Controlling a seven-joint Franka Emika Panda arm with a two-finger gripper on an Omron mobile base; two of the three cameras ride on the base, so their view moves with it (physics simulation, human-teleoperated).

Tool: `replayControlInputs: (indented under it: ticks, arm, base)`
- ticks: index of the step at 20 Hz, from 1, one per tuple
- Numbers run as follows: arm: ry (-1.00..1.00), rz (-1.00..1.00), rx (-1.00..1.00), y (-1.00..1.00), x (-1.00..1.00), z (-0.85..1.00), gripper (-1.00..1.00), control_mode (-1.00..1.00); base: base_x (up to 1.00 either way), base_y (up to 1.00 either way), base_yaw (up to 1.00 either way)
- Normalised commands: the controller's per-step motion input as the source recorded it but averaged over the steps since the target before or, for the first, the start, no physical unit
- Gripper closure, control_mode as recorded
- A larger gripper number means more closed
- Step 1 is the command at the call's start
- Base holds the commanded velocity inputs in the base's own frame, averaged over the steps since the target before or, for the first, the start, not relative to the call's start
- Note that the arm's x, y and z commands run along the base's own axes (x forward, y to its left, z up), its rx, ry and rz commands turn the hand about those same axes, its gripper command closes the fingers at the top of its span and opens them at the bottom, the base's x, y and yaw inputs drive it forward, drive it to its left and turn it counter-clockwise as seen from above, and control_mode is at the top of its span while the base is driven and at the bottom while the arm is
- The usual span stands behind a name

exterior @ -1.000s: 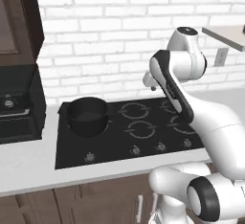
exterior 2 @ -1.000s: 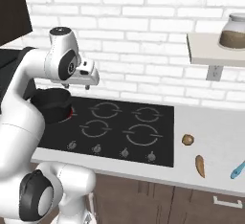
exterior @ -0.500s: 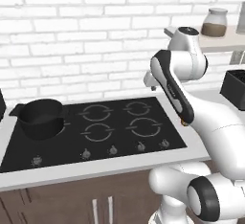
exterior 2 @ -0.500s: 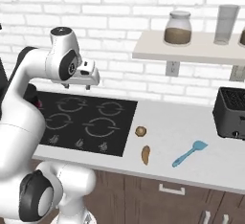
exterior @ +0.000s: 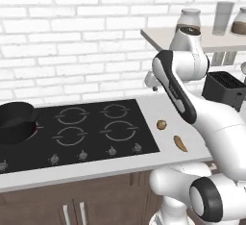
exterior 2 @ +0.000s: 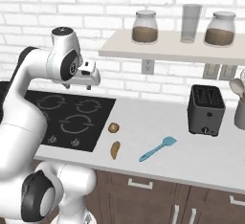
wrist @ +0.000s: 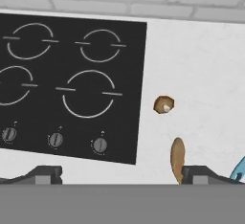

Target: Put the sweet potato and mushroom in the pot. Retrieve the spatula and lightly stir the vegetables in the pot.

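Reaching for vegetables: spread, empty gripper at centre-left must descend onto the sweet potato lower down.

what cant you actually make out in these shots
- Pot: left base view, cut off by the left edge; its inside is too dark to read.
- Spatula: hand view, only a blue sliver at the right edge, behind a fingertip.
- Sweet potato: hand view, its lower end is cut off at the bottom.
- Utensil holder: right base view, clipped by the right edge.
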Motion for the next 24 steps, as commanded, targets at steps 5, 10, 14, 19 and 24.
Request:
replayControlInputs:
  ticks: [5,10,14,19,24]
  arm:
    - [0.0,0.0,0.0,-0.02,0.0,-0.04,-1.0,-1.0]
    - [0.0,-0.04,0.0,-0.18,-0.14,-0.36,-1.0,-1.0]
    - [-0.01,-0.01,0.0,-0.34,-0.25,-0.5,-1.0,-1.0]
    - [0.03,-0.04,0.01,-0.32,-0.44,-0.51,-1.0,-1.0]
    - [0.2,-0.04,0.14,-0.53,-0.14,-0.53,-1.0,-1.0]
  base:
    - [0.0,-0.08,0.0]
    - [0.0,0.0,0.0]
    - [0.0,0.0,0.0]
    - [0.0,0.0,0.0]
    - [0.0,0.0,0.0]
